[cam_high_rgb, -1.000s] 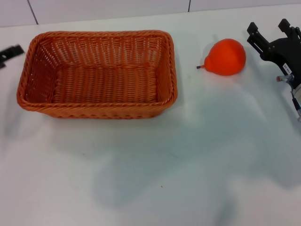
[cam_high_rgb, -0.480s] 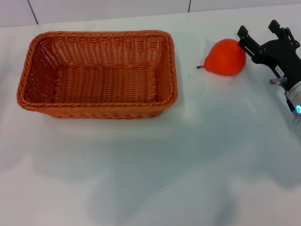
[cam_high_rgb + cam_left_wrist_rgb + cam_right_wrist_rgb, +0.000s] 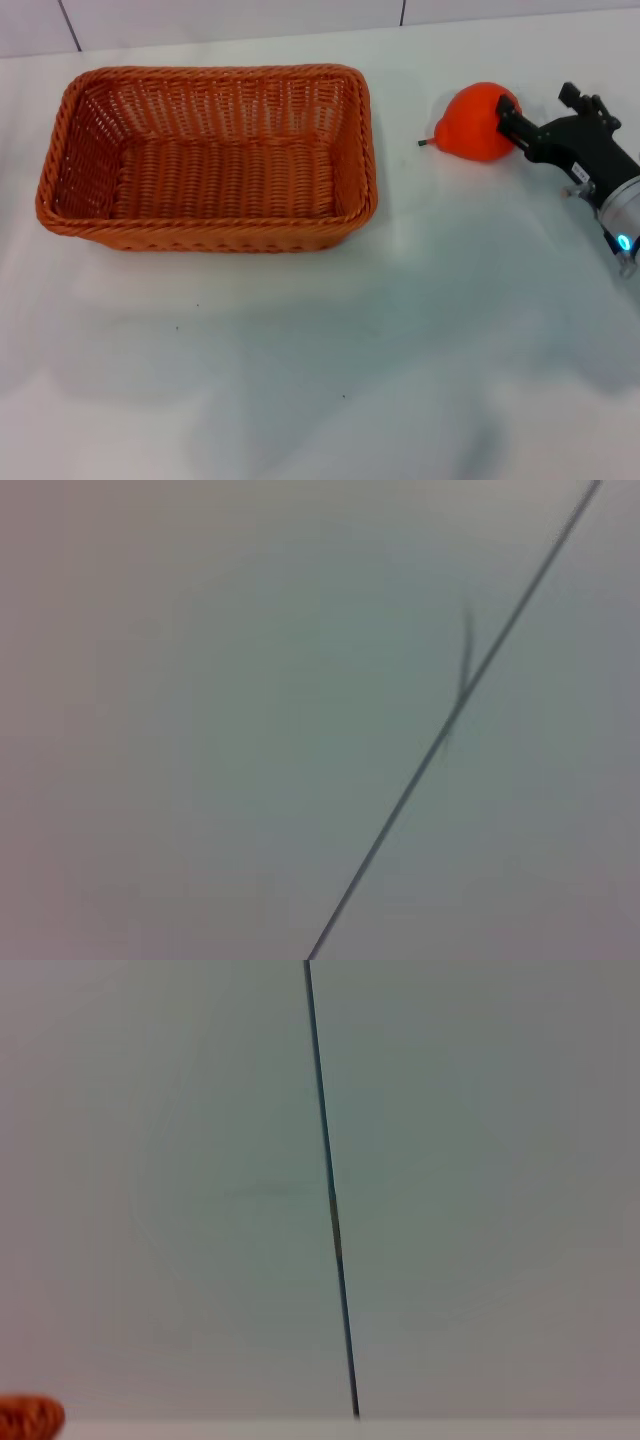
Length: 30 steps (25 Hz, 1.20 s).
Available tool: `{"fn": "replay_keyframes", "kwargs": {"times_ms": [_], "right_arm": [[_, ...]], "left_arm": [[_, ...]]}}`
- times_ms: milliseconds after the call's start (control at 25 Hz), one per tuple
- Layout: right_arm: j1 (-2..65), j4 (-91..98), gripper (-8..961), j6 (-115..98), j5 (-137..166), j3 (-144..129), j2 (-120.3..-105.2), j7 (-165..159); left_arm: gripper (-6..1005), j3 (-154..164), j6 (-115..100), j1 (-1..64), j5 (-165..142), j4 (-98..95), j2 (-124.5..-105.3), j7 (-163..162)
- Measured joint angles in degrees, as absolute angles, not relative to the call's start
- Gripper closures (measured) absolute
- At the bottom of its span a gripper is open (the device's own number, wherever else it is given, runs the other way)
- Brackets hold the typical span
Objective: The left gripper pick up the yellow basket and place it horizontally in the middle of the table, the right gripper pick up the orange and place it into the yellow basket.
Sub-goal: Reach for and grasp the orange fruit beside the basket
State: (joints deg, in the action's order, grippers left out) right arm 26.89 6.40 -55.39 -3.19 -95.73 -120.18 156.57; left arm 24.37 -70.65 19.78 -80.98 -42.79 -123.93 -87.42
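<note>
The basket [image 3: 210,155], an orange-brown woven rectangle, lies lengthwise on the white table [image 3: 400,330], left of centre, and is empty. The orange [image 3: 478,122] lies on the table to the right of the basket, with its dark stem pointing at the basket. My right gripper [image 3: 545,110] is open at the orange's right side. One of its black fingers [image 3: 510,120] overlaps the fruit's right edge and the other is farther right. The left gripper is out of view. The right wrist view shows a small orange patch [image 3: 25,1418] at its edge; I cannot tell what it belongs to.
A white wall with dark seams [image 3: 403,12] runs behind the table's far edge. Both wrist views show a pale surface crossed by a thin dark line [image 3: 440,740].
My right gripper has moved left and down until one finger reaches the orange's right side. The left gripper, seen at the far left edge a second ago, has left the view.
</note>
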Motion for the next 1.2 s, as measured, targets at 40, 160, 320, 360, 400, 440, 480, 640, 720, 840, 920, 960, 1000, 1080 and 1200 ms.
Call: {"fn": "replay_keyframes", "kwargs": {"times_ms": [40, 160, 320, 360, 400, 440, 480, 640, 720, 840, 920, 960, 1000, 1080, 1200], "right_arm": [[27.08, 6.41, 34, -54.41, -2.95, -95.78, -120.18, 156.51], [27.77, 6.47, 38, -51.71, -1.41, -95.8, -120.19, 156.06], [28.57, 6.54, 42, -50.6, 0.86, -95.8, -120.2, 156.01], [28.85, 6.58, 43, -50.37, 1.32, -95.8, -120.2, 156.01], [29.11, 6.63, 44, -50.16, 1.53, -95.8, -120.2, 156.01], [29.29, 6.66, 46, -49.96, 1.63, -95.8, -120.19, 156.0], [29.5, 6.7, 47, -49.74, 1.66, -95.8, -120.17, 156.0], [30.02, 7.1, 51, -48.26, 1.71, -95.8, -120.15, 156.0], [30.13, 7.15, 53, -47.82, 1.73, -95.8, -120.15, 156.0], [30.31, 7.49, 57, -46.51, 1.75, -95.8, -120.16, 156.0], [30.44, 7.83, 59, -45.44, 1.76, -95.8, -120.24, 156.0], [30.48, 7.98, 60, -45.16, 1.76, -95.8, -120.28, 156.0], [30.51, 8.05, 61, -45.03, 1.76, -95.8, -120.29, 156.0], [30.6, 8.04, 64, -45.01, 1.76, -95.8, -120.35, 156.0], [30.62, 8.05, 67, -44.99, 1.76, -95.8, -120.39, 155.9]], "left_arm": [[113, 24.26, -70.93, 19.75, -80.49, -42.53, -123.93, -86.81], [113, 22.99, -73.01, 19.63, -75.62, -38.74, -123.93, -82.13], [113, 22.79, -74.76, 19.28, -71.43, -35.99, -123.93, -77.44], [114, 22.77, -74.97, 19.21, -70.88, -35.69, -123.93, -76.81], [114, 22.76, -75.09, 19.16, -70.55, -35.4, -123.92, -76.45], [114, 22.76, -75.12, 19.15, -70.43, -35.18, -123.92, -76.26], [114, 22.76, -75.13, 19.15, -70.42, -34.84, -123.92, -76.12], [115, 22.76, -75.14, 19.21, -70.41, -34.11, -123.92, -75.79], [115, 22.76, -75.19, 19.23, -70.38, -33.99, -123.92, -75.72], [115, 22.76, -75.24, 19.24, -70.37, -33.98, -123.92, -75.69], [115, 22.76, -75.25, 19.25, -70.34, -33.96, -123.92, -75.68], [116, 22.76, -75.27, 19.25, -70.32, -33.95, -123.92, -75.67], [116, 22.77, -75.27, 19.26, -70.31, -33.94, -123.92, -75.67], [116, 22.87, -75.3, 19.35, -70.3, -33.85, -123.92, -75.66], [117, 23.04, -75.44, 19.4, -70.3, -33.76, -123.92, -75.64]]}}
